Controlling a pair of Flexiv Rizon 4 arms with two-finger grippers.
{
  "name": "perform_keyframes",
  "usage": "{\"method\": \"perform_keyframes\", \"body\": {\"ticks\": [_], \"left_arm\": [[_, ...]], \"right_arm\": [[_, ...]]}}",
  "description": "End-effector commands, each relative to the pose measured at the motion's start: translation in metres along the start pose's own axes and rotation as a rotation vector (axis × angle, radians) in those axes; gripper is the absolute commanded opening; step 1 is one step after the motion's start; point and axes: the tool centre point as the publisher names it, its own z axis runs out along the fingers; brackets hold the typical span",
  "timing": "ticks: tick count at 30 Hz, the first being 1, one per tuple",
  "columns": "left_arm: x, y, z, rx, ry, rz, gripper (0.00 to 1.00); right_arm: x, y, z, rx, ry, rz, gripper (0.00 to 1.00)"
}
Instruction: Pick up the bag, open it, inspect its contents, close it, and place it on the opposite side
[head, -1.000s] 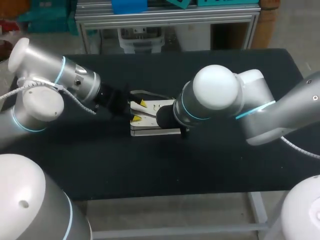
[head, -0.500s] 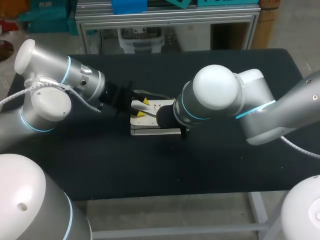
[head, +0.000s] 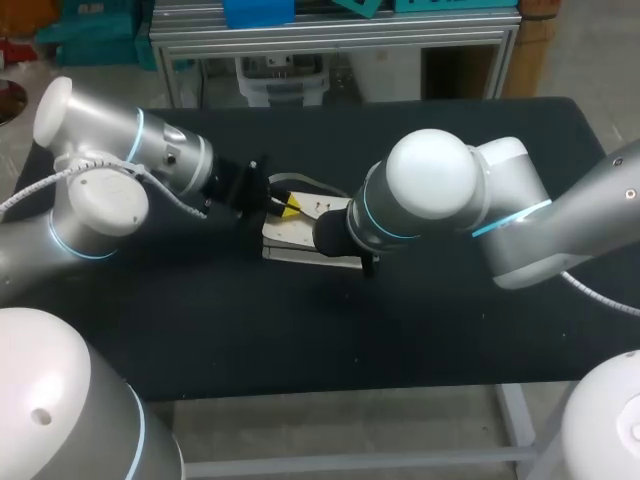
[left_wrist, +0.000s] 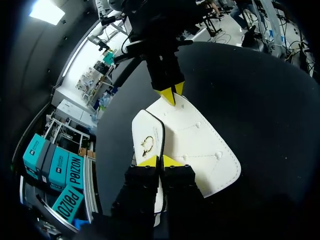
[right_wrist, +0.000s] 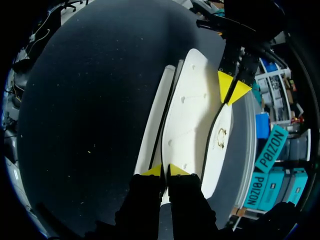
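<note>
A flat white bag (head: 300, 243) lies on the black table (head: 300, 340), mid-table. In the left wrist view the bag (left_wrist: 197, 145) shows a gold clasp (left_wrist: 146, 145) on its flap. My left gripper (left_wrist: 160, 161) is shut on the bag's near edge, its yellow tips together. In the head view this left gripper (head: 288, 206) is at the bag's left end. My right gripper (right_wrist: 164, 171) is shut on the opposite end of the bag (right_wrist: 187, 115). In the head view my right arm (head: 430, 195) hides its own fingers.
The two grippers face each other across the bag, a bag's length apart. In the right wrist view the left gripper (right_wrist: 231, 88) shows ahead, at the far end. Bare black table surrounds the bag on all sides.
My left gripper moved right onto the bag's left end and its fingers came together on it. The bag's left end has shifted and tilted slightly. The right arm kept still.
</note>
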Motion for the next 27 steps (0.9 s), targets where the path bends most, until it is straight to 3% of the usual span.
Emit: {"method": "perform_keyframes", "body": {"ticks": [1, 14, 27], "left_arm": [[-0.004, 0.000, -0.011, 0.024, -0.007, -0.008, 0.00], [-0.012, -0.003, -0.032, 0.068, 0.021, -0.106, 0.00], [-0.006, -0.005, -0.028, 0.013, 0.047, -0.146, 0.00]], "right_arm": [[0.004, 0.001, 0.004, -0.001, -0.006, 0.000, 0.00], [0.004, 0.001, 0.004, -0.001, -0.006, 0.000, 0.00], [0.004, 0.001, 0.004, -0.001, -0.006, 0.000, 0.00]]}}
